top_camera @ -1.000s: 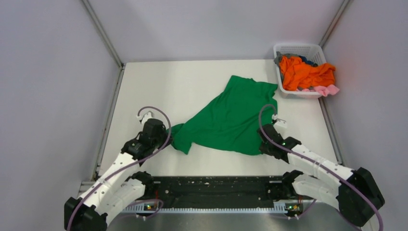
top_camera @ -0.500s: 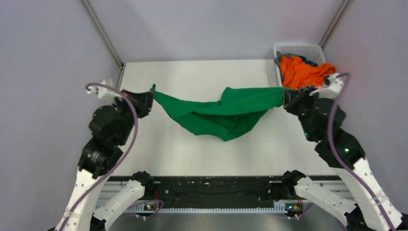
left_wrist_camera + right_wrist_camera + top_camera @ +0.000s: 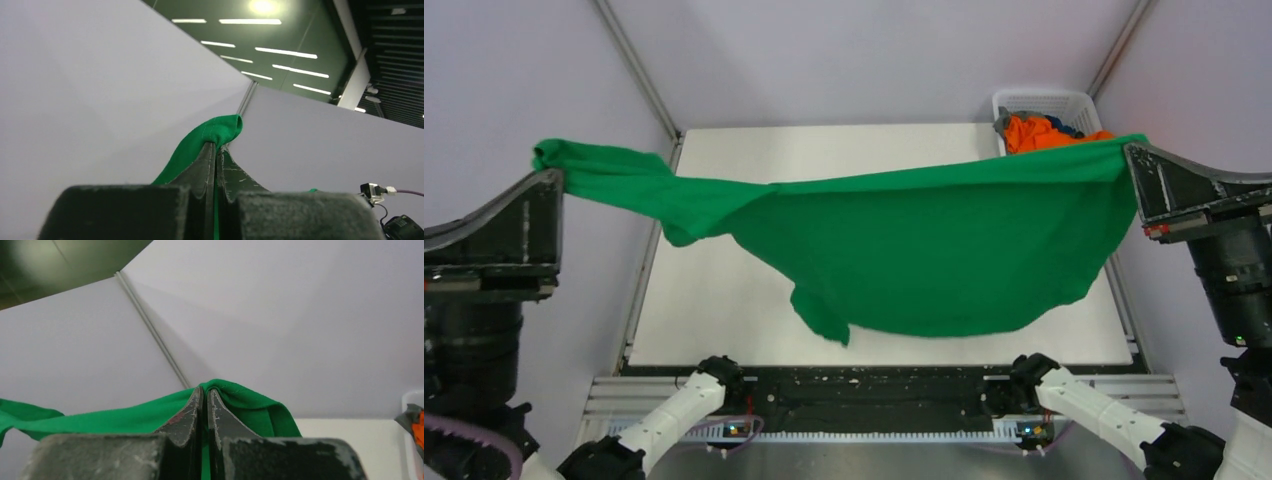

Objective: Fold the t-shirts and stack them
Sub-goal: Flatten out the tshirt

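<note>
T-shirts by colour: one green t-shirt (image 3: 944, 250), one orange t-shirt (image 3: 1036, 133).
Further cloth showing at orange one's edge: one grey scrap (image 3: 1002, 124), one blue scrap (image 3: 1057, 124); shirts or not, cannot tell.
One white basket (image 3: 1044, 100).
One table (image 3: 724, 300).
Two arms: one left arm (image 3: 484, 300), one right arm (image 3: 1239, 280).
Two grippers: one left gripper (image 3: 215, 147), one right gripper (image 3: 204, 391); two fingers (image 3: 190, 412) each, four in all.
Two metal posts: one left post (image 3: 636, 70), one right post (image 3: 1117, 48).
Three enclosure walls (image 3: 874, 60): two side, one back.
</note>
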